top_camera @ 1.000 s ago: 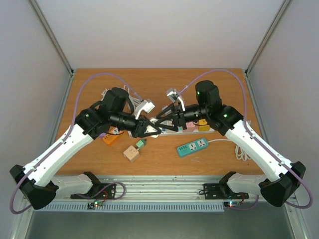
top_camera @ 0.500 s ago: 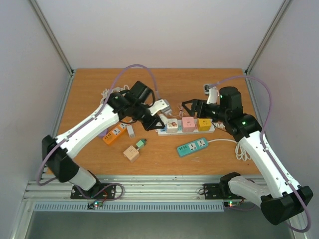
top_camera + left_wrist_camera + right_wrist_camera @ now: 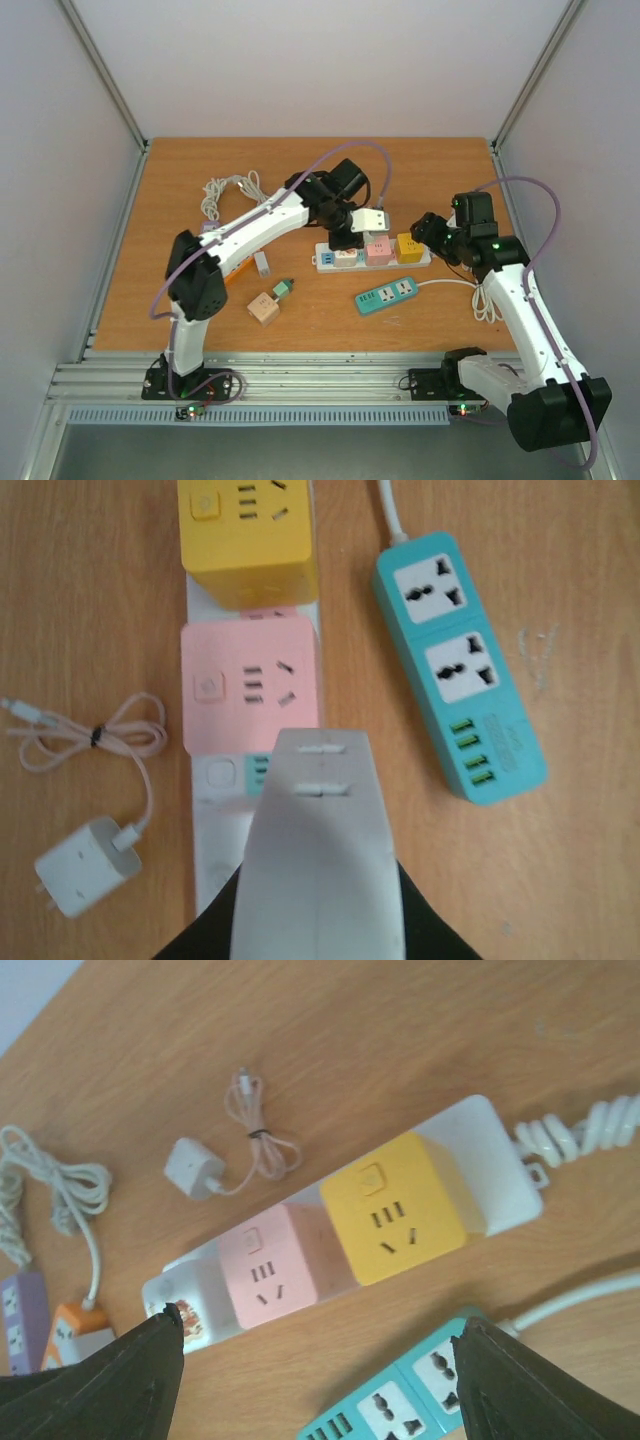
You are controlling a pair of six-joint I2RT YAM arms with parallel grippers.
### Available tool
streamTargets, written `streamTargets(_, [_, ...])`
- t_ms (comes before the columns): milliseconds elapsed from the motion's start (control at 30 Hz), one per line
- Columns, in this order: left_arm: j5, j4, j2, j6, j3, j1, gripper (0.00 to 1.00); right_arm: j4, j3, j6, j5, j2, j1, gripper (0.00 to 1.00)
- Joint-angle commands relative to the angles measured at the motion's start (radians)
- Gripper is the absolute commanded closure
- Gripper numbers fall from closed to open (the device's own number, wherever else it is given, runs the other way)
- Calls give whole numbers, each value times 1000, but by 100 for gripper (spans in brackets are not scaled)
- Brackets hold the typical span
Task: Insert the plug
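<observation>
Arms: you have two, bolted at the near edge of the table (image 3: 180,170). Nearest to them lie one wooden cube (image 3: 264,308) with one green piece (image 3: 284,290) at its corner, and one teal strip (image 3: 385,296) with two large sockets on top.

Just beyond lies one white strip (image 3: 325,262) carrying three cubes in a row: one white cube (image 3: 345,257), one pink cube (image 3: 377,250) and one yellow cube (image 3: 409,246).

Your left fingers (image 3: 205,942) are clamped on the one white plug (image 3: 318,860). It hangs over the white-cube end of the strip, its tip next to the pink cube. You cannot tell whether it touches anything.

Your right fingers (image 3: 110,1380) stand apart with nothing between them, above the yellow-cube end.

Past the strip lies one small white charger (image 3: 85,865) with its thin cable coiled beside it. Farther left lies one bundle of white cord (image 3: 225,190).
</observation>
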Motion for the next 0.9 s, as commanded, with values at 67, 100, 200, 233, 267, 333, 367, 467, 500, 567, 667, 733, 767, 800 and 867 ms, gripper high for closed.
streamTargets(67, [-36,-26,145,59,186,-23,100,-34,0,20,43,39,-41,27])
streamTargets(100, [-33,-15,160,55,193,-23,100,-42,2,31,69,51,-45,27])
streamTargets(200, [-43,-11,208,55,229,-29,100,-47,-2,62,122,90,-58,25])
streamTargets(233, [-55,-10,223,51,244,-30,100,-42,-5,68,125,104,-59,24])
streamTargets(267, [-62,-14,238,40,258,-29,100,-35,-8,71,124,120,-59,25])
streamTargets(333, [-63,-26,261,35,284,-33,100,-27,-13,82,127,152,-60,24])
streamTargets(367, [-60,-31,270,34,296,-34,100,-20,-17,90,133,164,-61,24])
streamTargets(467, [-57,-33,290,28,317,-45,100,9,-27,110,132,197,-74,24])
streamTargets(500, [-56,-35,297,26,321,-47,100,18,-29,115,122,209,-79,24])
streamTargets(567, [-63,-44,310,16,332,-50,100,50,-35,113,74,235,-92,25])
streamTargets(667, [-83,-77,335,-14,359,-50,100,182,-61,81,-83,272,-101,24])
streamTargets(733, [-94,-96,340,-21,372,-51,100,192,-45,67,-100,314,-102,24])
streamTargets(767, [-100,-116,345,-25,382,-52,100,200,-41,57,-114,333,-102,25])
streamTargets(800, [-106,-131,348,-26,393,-52,100,210,-40,50,-130,349,-102,27])
streamTargets(867, [-109,-152,349,-27,406,-53,100,227,-42,35,-151,379,-102,30])
